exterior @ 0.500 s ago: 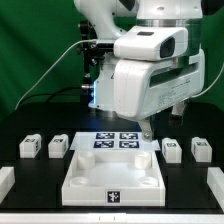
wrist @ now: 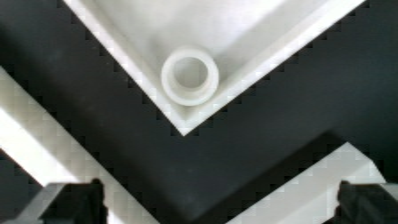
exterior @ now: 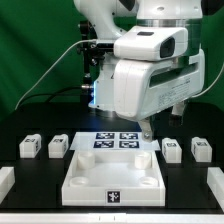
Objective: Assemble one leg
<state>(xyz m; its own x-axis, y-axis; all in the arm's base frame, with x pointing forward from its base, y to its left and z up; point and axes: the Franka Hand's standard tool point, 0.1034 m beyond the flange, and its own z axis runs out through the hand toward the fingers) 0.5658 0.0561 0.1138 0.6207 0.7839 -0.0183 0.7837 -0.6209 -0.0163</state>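
Note:
Several small white legs with marker tags stand on the black table: two at the exterior view's left (exterior: 30, 146) (exterior: 59, 146) and two at its right (exterior: 172, 150) (exterior: 201, 149). My gripper (exterior: 148, 128) hangs over the front right corner of the large white tray-like piece (exterior: 80, 185), apart from every leg. In the wrist view the gripper (wrist: 217, 205) is open and empty, and its dark fingertips (wrist: 71, 204) stand wide apart. Below them lies a white corner of the tray-like piece (wrist: 267, 40) with a round hole (wrist: 191, 77). No leg shows in the wrist view.
The marker board (exterior: 115, 141) lies behind the tray-like piece, under the arm. More white parts sit at the table's front left (exterior: 5, 181) and front right (exterior: 214, 182). Green backdrop and cables are behind.

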